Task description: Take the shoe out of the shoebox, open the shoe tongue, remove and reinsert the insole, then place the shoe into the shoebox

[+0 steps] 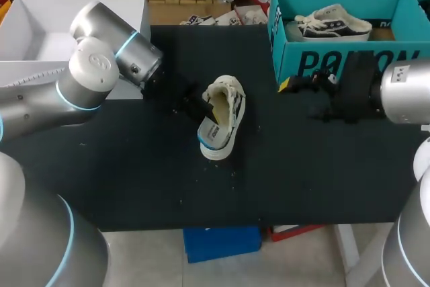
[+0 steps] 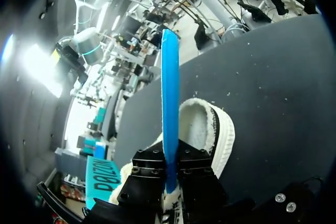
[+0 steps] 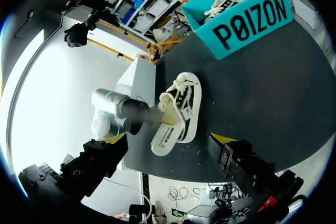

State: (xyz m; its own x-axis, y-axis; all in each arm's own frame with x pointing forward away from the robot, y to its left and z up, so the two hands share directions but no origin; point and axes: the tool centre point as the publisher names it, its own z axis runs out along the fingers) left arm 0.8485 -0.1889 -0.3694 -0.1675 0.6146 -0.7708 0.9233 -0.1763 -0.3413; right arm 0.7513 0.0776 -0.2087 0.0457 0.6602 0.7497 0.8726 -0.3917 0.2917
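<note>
Blue thin insole pinched edge-on between left fingers, fleece-lined shoe just ahead; right fingers spread wide.

Rounded silver arms, pale blue joint rings, black screw-studded fingers, apparently yellow tips

White shoe stands upright just ahead of the left gripper, which pinches its blue insole edge-on; the teal shoebox stands open ahead of the right gripper
</note>
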